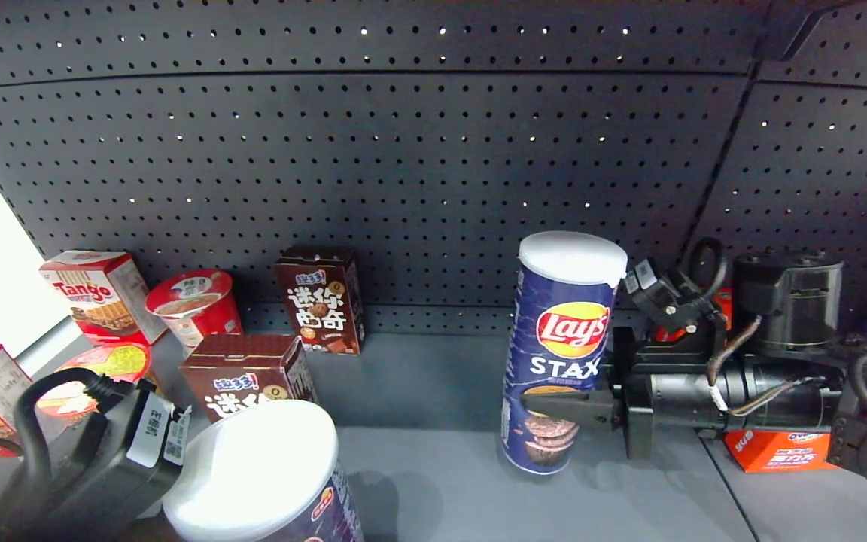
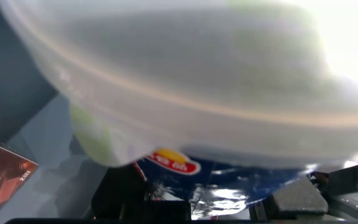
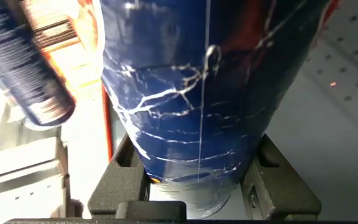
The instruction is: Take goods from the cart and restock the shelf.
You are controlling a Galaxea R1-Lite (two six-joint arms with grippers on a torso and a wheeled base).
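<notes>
A tall blue chips can (image 1: pixel 563 342) with a white lid stands upright on the grey shelf board (image 1: pixel 433 391), right of the middle. My right gripper (image 1: pixel 548 420) is shut on its lower part from the right. In the right wrist view that gripper (image 3: pixel 197 182) clamps the blue can (image 3: pixel 197 106) between both fingers (image 3: pixel 122 182). A second blue can with a white lid (image 1: pixel 253 467) is held low at the front left. My left gripper (image 2: pixel 213 198) is shut on this second can (image 2: pixel 173 163), whose lid fills most of the left wrist view.
Brown biscuit boxes (image 1: pixel 320 299) (image 1: pixel 247 375), red cup noodles (image 1: pixel 194 301) and wafer boxes (image 1: pixel 102 293) crowd the shelf's left part. An orange box (image 1: pixel 776 449) lies behind my right arm. Bare board lies between the brown boxes and the upright can. The pegboard (image 1: pixel 433 188) closes the back.
</notes>
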